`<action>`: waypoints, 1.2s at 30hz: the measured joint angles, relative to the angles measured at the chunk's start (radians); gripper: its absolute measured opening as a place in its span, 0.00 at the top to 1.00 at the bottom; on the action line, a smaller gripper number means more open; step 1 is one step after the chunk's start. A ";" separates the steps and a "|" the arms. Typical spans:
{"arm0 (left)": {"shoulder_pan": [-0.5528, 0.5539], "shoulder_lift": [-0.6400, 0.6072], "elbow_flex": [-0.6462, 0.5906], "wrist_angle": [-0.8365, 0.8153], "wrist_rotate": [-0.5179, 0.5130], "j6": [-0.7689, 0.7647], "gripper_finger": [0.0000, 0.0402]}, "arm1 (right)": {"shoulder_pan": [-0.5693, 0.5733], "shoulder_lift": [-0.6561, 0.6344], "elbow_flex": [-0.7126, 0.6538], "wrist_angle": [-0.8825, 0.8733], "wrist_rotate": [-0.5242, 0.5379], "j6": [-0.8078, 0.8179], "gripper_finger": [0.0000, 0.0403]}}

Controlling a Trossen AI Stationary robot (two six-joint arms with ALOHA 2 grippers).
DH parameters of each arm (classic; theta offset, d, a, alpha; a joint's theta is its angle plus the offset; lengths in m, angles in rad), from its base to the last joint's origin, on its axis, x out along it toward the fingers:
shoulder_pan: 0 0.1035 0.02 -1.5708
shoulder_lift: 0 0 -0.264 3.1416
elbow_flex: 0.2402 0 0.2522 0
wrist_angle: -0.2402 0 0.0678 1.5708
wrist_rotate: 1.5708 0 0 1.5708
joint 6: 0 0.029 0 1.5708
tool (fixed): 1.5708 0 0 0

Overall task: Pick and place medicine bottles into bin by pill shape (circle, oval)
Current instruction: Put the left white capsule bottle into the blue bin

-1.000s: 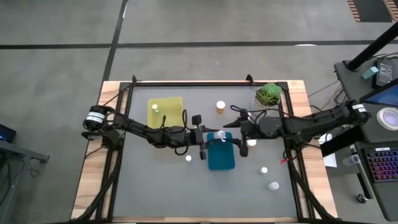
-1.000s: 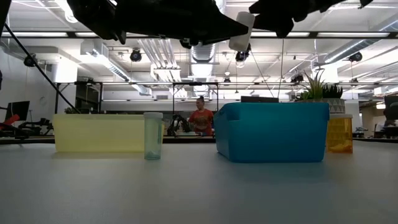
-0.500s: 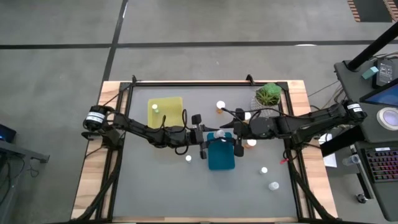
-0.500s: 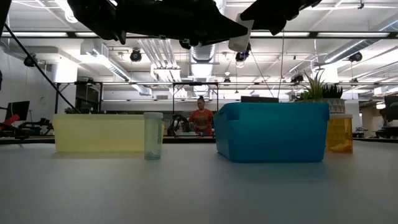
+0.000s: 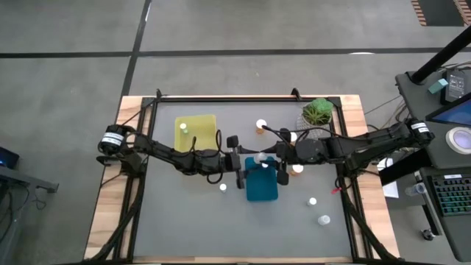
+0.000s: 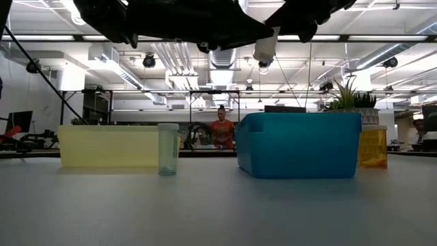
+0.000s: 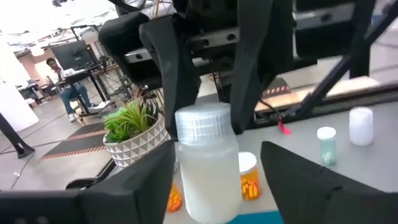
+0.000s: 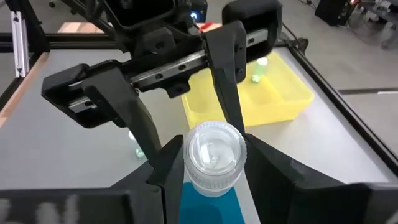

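A white-capped, clear-bodied medicine bottle (image 7: 208, 168) hangs above the teal bin (image 5: 261, 188) at the table's middle; it also shows in the low view (image 6: 265, 46). My right gripper (image 8: 213, 165) is shut on it. My left gripper (image 7: 217, 186) is open, level with the bottle's body, one finger on each side, with a clear gap on one side. Other bottles stand on the table: an orange one (image 5: 260, 125) at the far side, one (image 5: 223, 188) near the teal bin, and one (image 5: 184, 127) inside the yellow bin (image 5: 199, 136). My right gripper pinches the bottle at its white cap (image 8: 193, 155) between its two fingers, which come slanting down from above on the table's right side. The bottle hangs below the fingers, nearly upright, clear of the teal bin. My left gripper: whether one finger (image 7: 158, 174) touches the bottle's side, I cannot tell.
A potted green plant (image 5: 318, 112) stands at the far right. More bottles lie to the right: an orange one (image 5: 296, 169) and two white ones (image 5: 312, 200) (image 5: 324, 219). The two arms meet over the table's middle.
My right gripper has barely moved, still at the bottle over the teal bin. The bottle now hangs a little lower and more upright than before.
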 joint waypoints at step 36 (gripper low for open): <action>-0.008 -0.425 -0.294 -0.034 -0.004 0.066 0.36 | 0.000 0.359 -0.007 0.041 -0.020 0.112 0.65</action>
